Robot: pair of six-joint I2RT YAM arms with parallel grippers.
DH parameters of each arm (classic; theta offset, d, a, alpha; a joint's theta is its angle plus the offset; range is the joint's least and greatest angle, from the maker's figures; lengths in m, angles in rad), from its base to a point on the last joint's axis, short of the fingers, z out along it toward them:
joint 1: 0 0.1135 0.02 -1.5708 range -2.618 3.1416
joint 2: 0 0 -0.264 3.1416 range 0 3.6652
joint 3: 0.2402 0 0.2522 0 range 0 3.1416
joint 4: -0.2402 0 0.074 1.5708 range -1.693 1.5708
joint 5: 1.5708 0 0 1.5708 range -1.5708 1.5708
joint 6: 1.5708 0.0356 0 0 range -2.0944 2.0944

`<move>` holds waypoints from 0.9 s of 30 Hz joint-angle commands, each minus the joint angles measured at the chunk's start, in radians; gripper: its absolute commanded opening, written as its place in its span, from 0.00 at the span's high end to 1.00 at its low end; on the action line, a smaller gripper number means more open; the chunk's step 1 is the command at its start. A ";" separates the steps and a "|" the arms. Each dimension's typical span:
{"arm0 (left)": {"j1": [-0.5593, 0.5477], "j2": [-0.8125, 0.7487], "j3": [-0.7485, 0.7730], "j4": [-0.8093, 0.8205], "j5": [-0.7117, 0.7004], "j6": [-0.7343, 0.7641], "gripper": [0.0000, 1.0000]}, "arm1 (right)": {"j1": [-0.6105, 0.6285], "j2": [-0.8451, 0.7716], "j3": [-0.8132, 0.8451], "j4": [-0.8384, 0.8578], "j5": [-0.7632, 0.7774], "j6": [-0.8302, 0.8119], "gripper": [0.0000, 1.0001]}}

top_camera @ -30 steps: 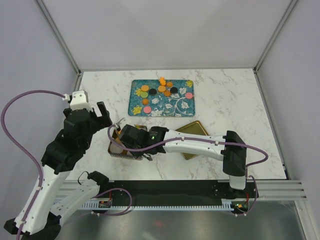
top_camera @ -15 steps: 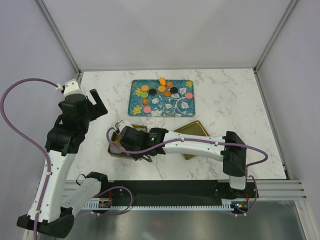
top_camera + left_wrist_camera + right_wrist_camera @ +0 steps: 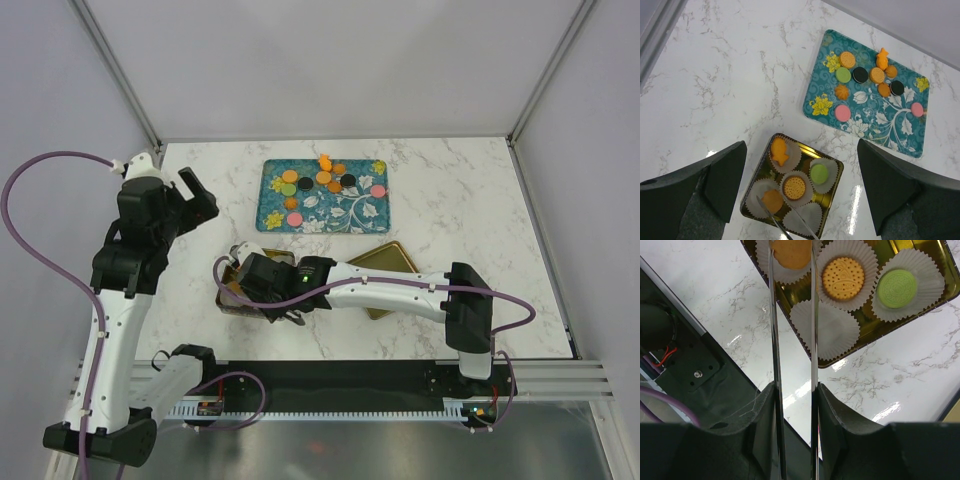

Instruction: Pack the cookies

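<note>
Several cookies (image 3: 322,180) lie on the teal floral tray (image 3: 350,215), which also shows in the left wrist view (image 3: 880,125). A gold tin (image 3: 839,172) holds white paper cups with a fish-shaped orange cookie (image 3: 779,151), a round biscuit (image 3: 794,187), a green cookie (image 3: 819,173) and an orange cookie (image 3: 772,200). My right gripper (image 3: 794,390) is shut on metal tweezers (image 3: 774,340). Their blades stand apart on either side of the orange cookie (image 3: 792,252) in its cup. My left gripper (image 3: 198,195) is open, empty and high above the table's left side.
The tin's gold lid (image 3: 385,262) lies right of the tin, partly under the right arm. One paper cup (image 3: 832,330) in the tin is empty. The right gripper (image 3: 270,280) covers most of the tin (image 3: 226,288) in the top view.
My left arm has moved slightly toward the back, away from the tin. My right gripper held still over the tin.
</note>
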 commanded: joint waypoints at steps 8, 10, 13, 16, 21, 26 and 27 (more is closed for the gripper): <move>0.012 0.001 0.024 0.059 0.063 -0.038 0.00 | 0.007 0.017 0.009 0.058 -0.007 -0.014 0.62; 0.012 0.003 0.023 0.062 0.066 -0.038 0.00 | 0.007 0.018 0.007 0.059 -0.009 -0.012 0.61; 0.015 0.003 0.016 0.065 0.066 -0.042 0.00 | 0.007 0.021 0.003 0.059 -0.012 -0.011 0.61; 0.015 0.001 0.007 0.073 0.069 -0.044 0.00 | 0.007 0.020 -0.002 0.062 -0.009 -0.012 0.56; 0.018 0.003 -0.007 0.084 0.083 -0.049 0.00 | 0.006 0.017 -0.005 0.069 -0.009 -0.011 0.50; 0.021 0.004 -0.011 0.087 0.089 -0.047 0.00 | 0.007 0.009 -0.005 0.069 -0.007 -0.009 0.48; 0.021 0.006 -0.011 0.088 0.092 -0.047 0.00 | 0.007 0.006 -0.007 0.072 -0.001 -0.011 0.46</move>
